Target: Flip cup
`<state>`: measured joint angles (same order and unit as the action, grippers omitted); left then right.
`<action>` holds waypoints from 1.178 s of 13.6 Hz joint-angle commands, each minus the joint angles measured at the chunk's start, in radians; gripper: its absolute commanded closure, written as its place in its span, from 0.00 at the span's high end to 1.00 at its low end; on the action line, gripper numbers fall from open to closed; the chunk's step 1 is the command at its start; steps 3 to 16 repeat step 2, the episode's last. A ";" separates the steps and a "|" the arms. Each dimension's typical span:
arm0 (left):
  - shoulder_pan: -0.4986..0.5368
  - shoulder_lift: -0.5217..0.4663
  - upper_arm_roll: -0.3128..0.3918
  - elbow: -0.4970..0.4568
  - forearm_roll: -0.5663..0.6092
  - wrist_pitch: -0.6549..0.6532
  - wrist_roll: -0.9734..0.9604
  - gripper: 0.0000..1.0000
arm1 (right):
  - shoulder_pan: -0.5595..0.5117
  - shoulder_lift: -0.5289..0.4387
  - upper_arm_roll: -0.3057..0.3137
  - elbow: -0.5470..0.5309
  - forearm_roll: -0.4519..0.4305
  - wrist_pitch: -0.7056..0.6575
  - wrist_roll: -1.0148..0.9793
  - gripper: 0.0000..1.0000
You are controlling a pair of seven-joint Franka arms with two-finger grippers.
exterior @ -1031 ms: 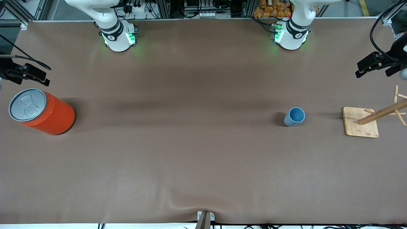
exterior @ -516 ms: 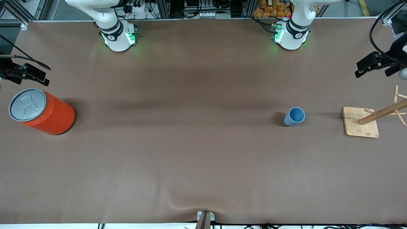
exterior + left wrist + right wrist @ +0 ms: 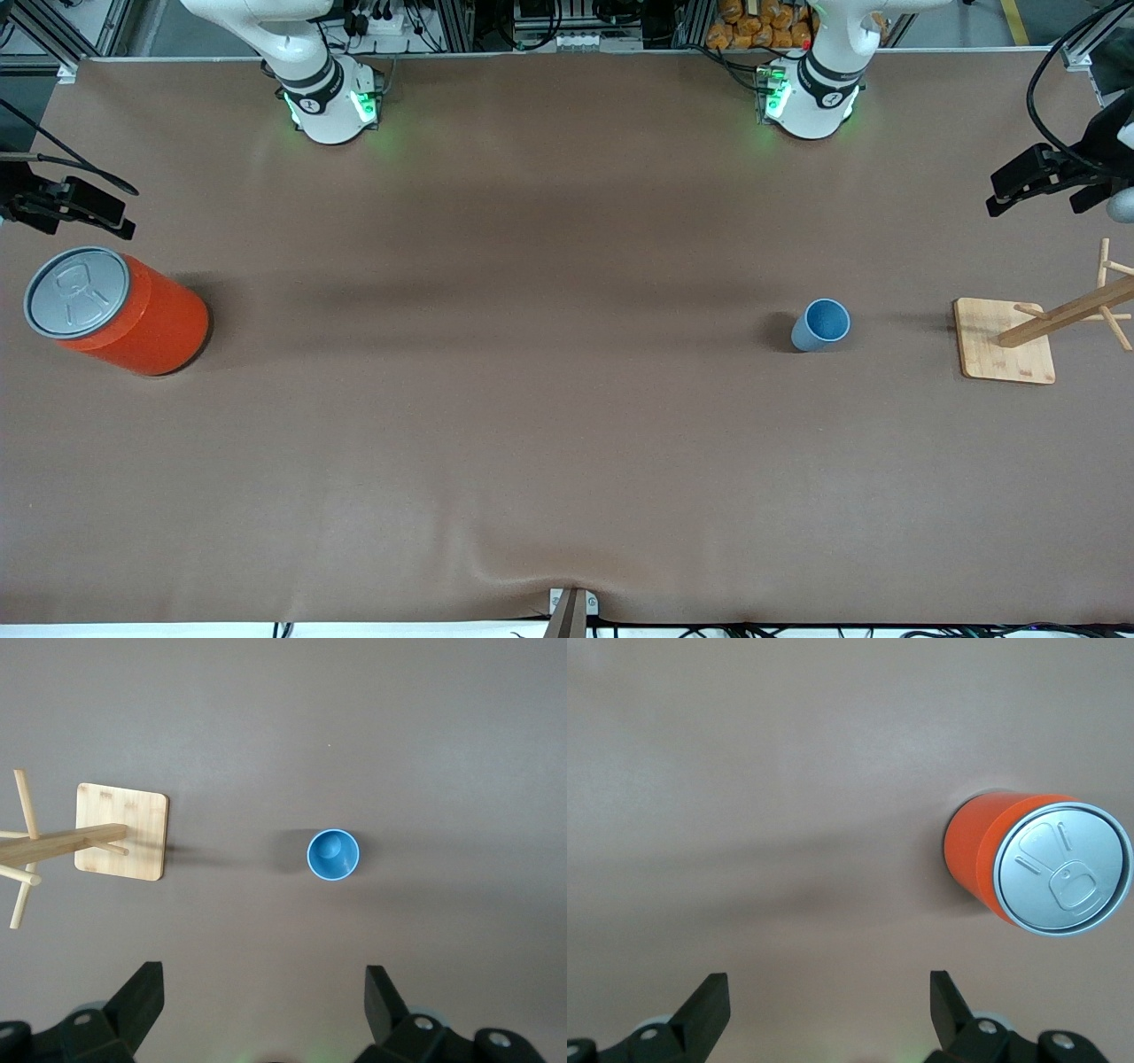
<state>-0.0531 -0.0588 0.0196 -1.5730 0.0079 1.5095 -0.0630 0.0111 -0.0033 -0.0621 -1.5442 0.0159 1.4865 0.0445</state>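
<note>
The small light-blue cup (image 3: 821, 324) stands upright, mouth up, with its darker blue inside showing, toward the left arm's end of the table. It also shows in the left wrist view (image 3: 333, 855). My left gripper (image 3: 263, 992) is open and empty, high over the table near the cup and the wooden rack; its hand shows at the front view's edge (image 3: 1032, 180). My right gripper (image 3: 828, 997) is open and empty, high over the right arm's end of the table next to the orange can; its hand shows at the front view's other edge (image 3: 75, 206).
A large orange can (image 3: 120, 310) with a grey pull-tab lid stands at the right arm's end; it also shows in the right wrist view (image 3: 1036, 864). A wooden rack on a square base (image 3: 1005, 341) stands beside the cup, also seen in the left wrist view (image 3: 121, 831).
Both hands have drifted only very slightly. The cup, the can and the rack have not moved.
</note>
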 commanded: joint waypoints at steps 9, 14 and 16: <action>-0.005 0.008 -0.003 0.018 -0.013 -0.025 -0.003 1.00 | -0.005 -0.012 0.004 -0.008 -0.002 -0.003 0.002 1.00; -0.005 0.008 -0.003 0.018 -0.013 -0.025 -0.003 1.00 | -0.005 -0.012 0.004 -0.008 -0.002 -0.003 0.002 1.00; -0.005 0.008 -0.003 0.018 -0.013 -0.025 -0.003 1.00 | -0.005 -0.012 0.004 -0.008 -0.002 -0.003 0.002 1.00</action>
